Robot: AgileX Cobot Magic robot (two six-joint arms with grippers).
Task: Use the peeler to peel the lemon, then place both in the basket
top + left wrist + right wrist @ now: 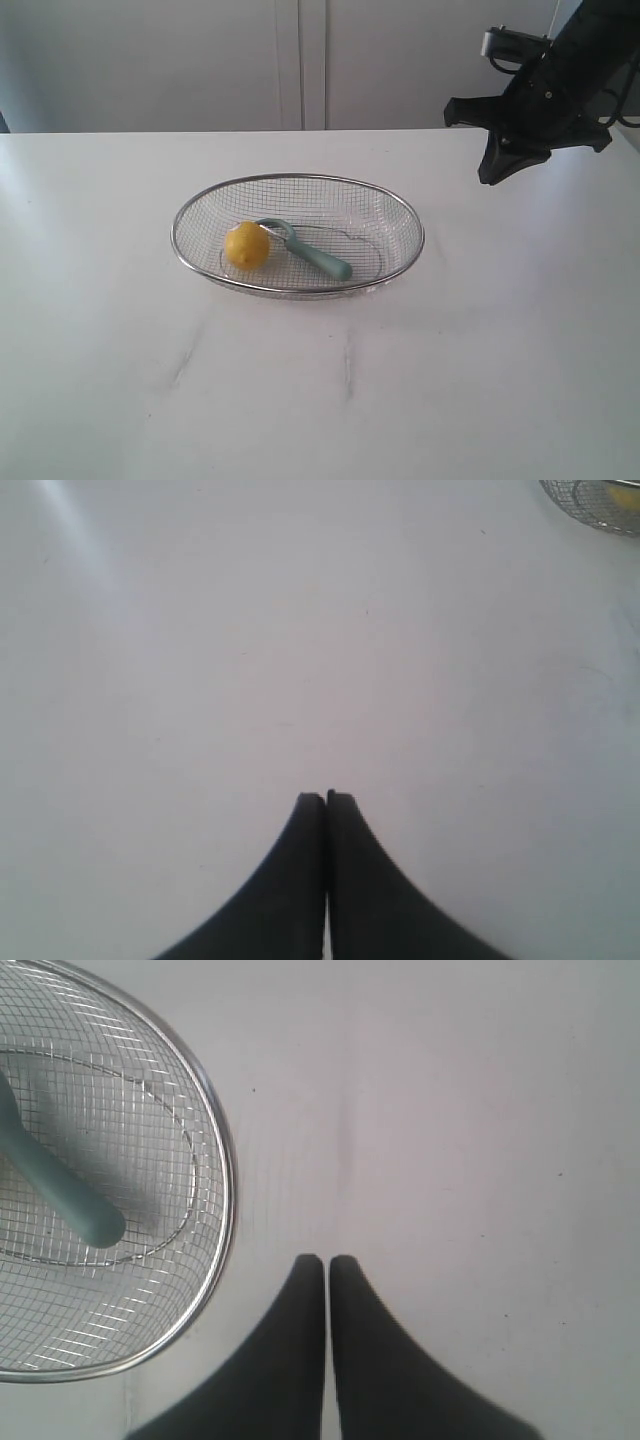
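White table [320, 400] holds the basket [421, 240]. Inside the basket sits the lemon [247, 245], and the peeler [318, 258] lies just beside it. The right gripper [327, 1260] hangs near the basket, pinched tight on nothing. The left gripper [326, 798] is farther from the basket, pinched tight on nothing too.

Bright, washed-out light; soft shadows.
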